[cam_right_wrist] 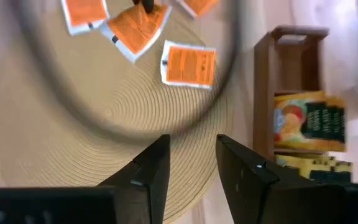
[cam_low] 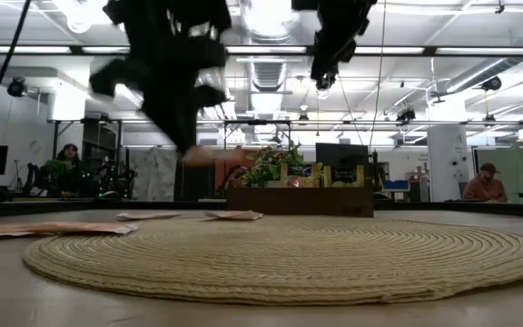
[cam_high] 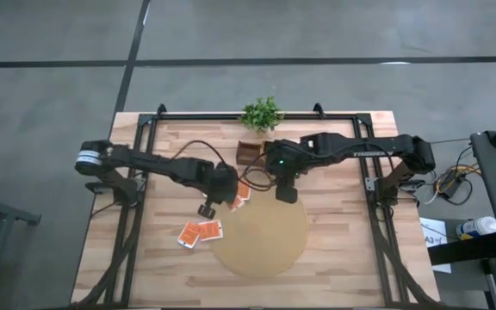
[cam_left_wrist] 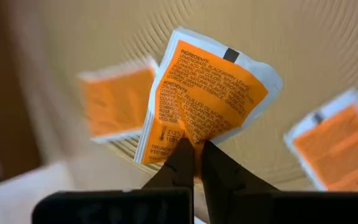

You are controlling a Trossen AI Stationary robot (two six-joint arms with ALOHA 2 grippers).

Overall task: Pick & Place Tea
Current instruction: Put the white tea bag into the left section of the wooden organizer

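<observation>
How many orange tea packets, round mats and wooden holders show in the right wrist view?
orange tea packets: 4
round woven mat: 1
wooden holder: 1
Total: 6

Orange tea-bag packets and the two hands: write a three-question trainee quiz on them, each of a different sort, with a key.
1. True or false: the left hand is shut on an orange-red square paper tea packet.
2. The right hand hangs over: A) the round woven tan mat B) the small green plant C) bare wooden table
3. Fill in: the dark wooden box holds ____ packets.

Key: 1 true; 2 A; 3 yellow
</observation>
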